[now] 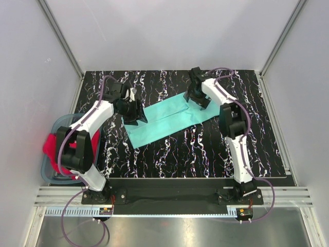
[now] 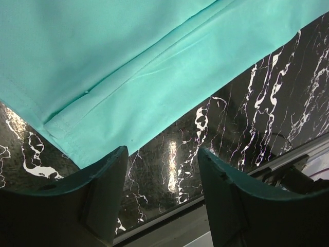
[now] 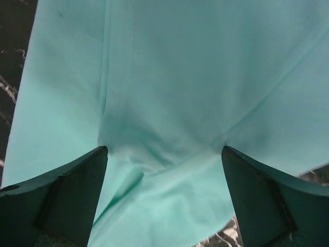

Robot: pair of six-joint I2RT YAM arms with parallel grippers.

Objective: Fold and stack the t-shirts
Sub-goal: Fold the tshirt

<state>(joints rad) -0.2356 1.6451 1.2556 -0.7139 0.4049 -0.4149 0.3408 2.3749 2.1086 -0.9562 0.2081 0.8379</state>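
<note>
The mint-teal t-shirt [image 1: 169,121] lies folded into a long strip, slanting across the middle of the marbled table. My left gripper [image 1: 134,114] is open at the strip's left end; in the left wrist view the shirt's hemmed edge [image 2: 154,72] lies just beyond its empty jaws [image 2: 163,170]. My right gripper [image 1: 198,99] is open over the strip's right end, fingers pressed down on the cloth [image 3: 169,92] with a small bunch between them [image 3: 164,159]. The red t-shirt [image 1: 53,145] lies bunched in the tub at the left.
A translucent blue-grey tub [image 1: 49,172] stands off the table's left edge beside the left arm. Grey walls enclose the black marbled table [image 1: 180,154] on three sides. The table's metal front rail [image 2: 169,226] shows in the left wrist view.
</note>
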